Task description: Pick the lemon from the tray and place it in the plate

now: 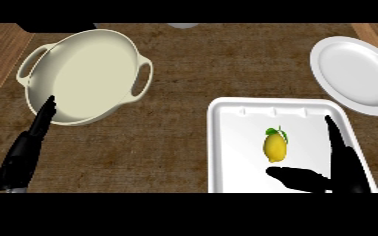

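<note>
Seemingly at the reach stage, the head view shows the lemon (275, 146) lying on the white tray (229, 145) at lower right of the frame, untouched. The right hand (341, 172) sits over the tray's lower right corner with its fingers (334, 135) spread: one points straight up the frame beside the lemon, and the thumb stretches left just below it, holding nothing. The plate (347, 72) waits at the upper right edge, on the brown surface (184, 70). At upper left stands a cream two-handled dish (81, 77), with the left hand (29, 147) resting below it, fingers straight. Next, the right hand would probably need to close around the lemon, then lift it toward the plate.
</note>
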You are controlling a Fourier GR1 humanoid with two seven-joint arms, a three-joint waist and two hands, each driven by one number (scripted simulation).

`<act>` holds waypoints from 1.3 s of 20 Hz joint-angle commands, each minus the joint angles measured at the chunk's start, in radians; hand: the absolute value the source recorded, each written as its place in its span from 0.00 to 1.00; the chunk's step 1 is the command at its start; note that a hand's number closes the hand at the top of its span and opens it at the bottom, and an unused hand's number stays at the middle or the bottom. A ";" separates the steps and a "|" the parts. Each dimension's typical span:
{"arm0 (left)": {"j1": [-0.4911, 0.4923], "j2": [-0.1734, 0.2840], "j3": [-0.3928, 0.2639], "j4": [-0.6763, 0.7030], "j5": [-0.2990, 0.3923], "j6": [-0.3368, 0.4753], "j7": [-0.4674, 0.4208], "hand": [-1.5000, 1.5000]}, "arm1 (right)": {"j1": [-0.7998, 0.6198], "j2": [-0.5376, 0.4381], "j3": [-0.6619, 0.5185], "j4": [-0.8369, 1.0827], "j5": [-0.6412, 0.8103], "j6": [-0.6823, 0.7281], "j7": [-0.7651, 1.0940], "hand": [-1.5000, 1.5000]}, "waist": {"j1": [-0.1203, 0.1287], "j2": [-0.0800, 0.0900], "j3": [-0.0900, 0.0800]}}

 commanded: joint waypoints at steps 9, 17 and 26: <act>0.005 -0.122 0.008 0.029 -0.116 -0.010 -0.039 0.50 | -0.088 0.074 -0.020 0.218 -0.061 0.068 -0.091 0.00 | -0.006 -0.001 0.000; -0.049 -0.121 0.087 -0.018 -0.151 -0.070 0.076 0.50 | -0.058 0.100 -0.055 0.274 -0.063 0.083 -0.151 0.00 | -0.008 -0.002 0.000; 0.028 -0.156 0.128 -0.054 -0.177 -0.132 0.030 0.50 | -0.121 0.148 -0.092 0.415 -0.056 0.034 -0.294 1.00 | -0.005 -0.002 0.001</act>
